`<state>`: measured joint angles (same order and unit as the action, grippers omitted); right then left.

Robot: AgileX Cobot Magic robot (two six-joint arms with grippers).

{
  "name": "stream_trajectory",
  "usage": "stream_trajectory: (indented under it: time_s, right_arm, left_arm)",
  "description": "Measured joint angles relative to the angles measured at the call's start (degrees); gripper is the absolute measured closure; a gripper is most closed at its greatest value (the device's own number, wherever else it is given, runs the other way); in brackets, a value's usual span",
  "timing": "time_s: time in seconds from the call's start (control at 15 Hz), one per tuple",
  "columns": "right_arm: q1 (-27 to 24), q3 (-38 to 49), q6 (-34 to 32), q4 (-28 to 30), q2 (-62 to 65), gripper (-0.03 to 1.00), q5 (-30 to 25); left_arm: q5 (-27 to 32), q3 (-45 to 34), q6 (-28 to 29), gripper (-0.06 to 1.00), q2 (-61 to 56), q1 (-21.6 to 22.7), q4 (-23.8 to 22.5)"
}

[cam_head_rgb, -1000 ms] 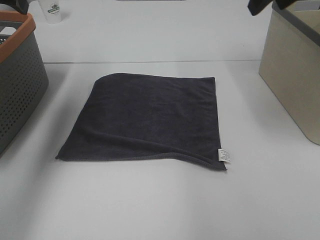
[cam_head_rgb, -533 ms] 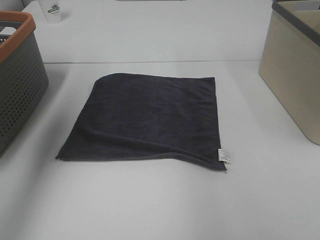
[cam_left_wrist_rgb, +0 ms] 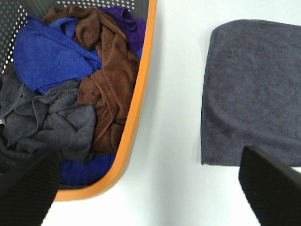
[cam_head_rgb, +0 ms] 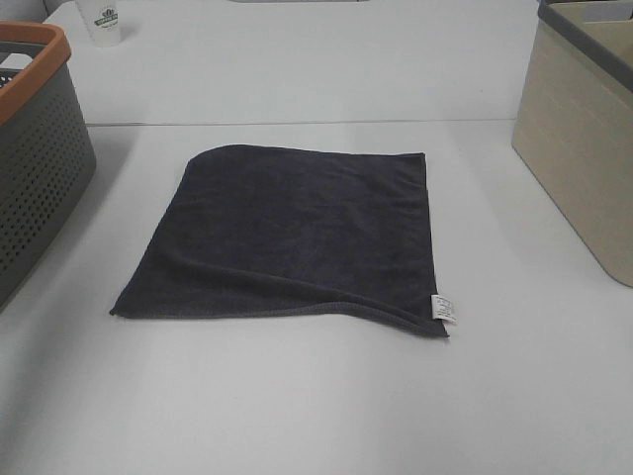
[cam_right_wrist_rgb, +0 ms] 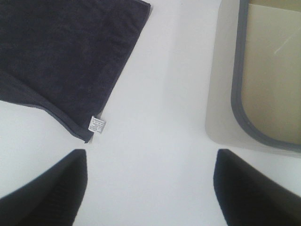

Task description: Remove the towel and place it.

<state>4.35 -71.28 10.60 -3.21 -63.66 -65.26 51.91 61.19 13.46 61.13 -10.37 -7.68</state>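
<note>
The towel [cam_head_rgb: 297,233] is dark charcoal-grey and lies spread flat on the white table, with its white tag [cam_head_rgb: 443,308] at the near right corner. It also shows in the left wrist view [cam_left_wrist_rgb: 254,89] and the right wrist view [cam_right_wrist_rgb: 61,52]. Neither gripper shows in the exterior high view. My left gripper [cam_left_wrist_rgb: 150,197] is open and empty, high over the table between the basket and the towel. My right gripper [cam_right_wrist_rgb: 150,197] is open and empty, high over bare table between the towel's tag corner and the beige bin.
A grey perforated basket with an orange rim [cam_head_rgb: 40,49] stands at the left; the left wrist view shows its rim [cam_left_wrist_rgb: 136,113] and blue, brown and grey cloths inside. A beige bin [cam_head_rgb: 584,148] with a grey rim stands at the right. A white cup [cam_head_rgb: 103,20] stands far left.
One second ago dark arm parts showed at the top left and top right corners of the exterior view; they have moved out of the picture. The towel has not moved.
</note>
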Motion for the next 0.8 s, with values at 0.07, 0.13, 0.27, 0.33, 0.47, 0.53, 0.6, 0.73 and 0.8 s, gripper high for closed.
stream_trajectory:
  time_s: [0.07,0.13,0.27,0.33,0.47,0.53,0.6,0.73,0.8]
  right_arm:
    - [0.00,4.53,0.00,-0.06,3.44,0.23,2.35]
    - [0.00,8.94,0.00,-0.06,7.22,0.23,4.81]
    - [0.00,17.36,0.00,-0.11,13.46,0.23,8.42]
    - [0.00,20.63,-0.06,-0.11,16.50,0.23,9.57]
    - [0.00,26.36,-0.06,-0.11,21.60,0.23,10.08]
    - [0.00,29.05,-0.06,-0.11,23.84,0.23,10.08]
    - [0.00,31.28,-0.06,-0.17,25.90,0.23,10.43]
    - [0.00,36.50,-0.06,-0.17,30.77,0.23,11.17]
    - [0.00,38.16,-0.06,-0.17,32.43,0.23,11.40]
  left_arm:
    - [-0.80,-4.01,0.23,-0.02,-3.90,0.00,0.06]
    - [-1.15,-7.39,0.23,-0.02,-7.56,0.00,0.11]
    - [-1.55,-13.64,0.29,-0.02,-15.07,0.00,0.17]
    - [-1.60,-16.10,0.29,-0.02,-19.31,0.00,0.17]
    - [-1.60,-20.11,0.29,-0.02,-27.22,0.00,0.17]
    - [-1.43,-21.72,0.29,-0.02,-30.77,0.00,0.23]
    - [-1.26,-22.98,0.29,-0.02,-34.61,0.00,0.23]
    - [0.23,-25.55,0.29,-0.03,-41.71,0.00,0.74]
    - [1.32,-26.59,0.29,-0.03,-43.77,0.00,1.49]
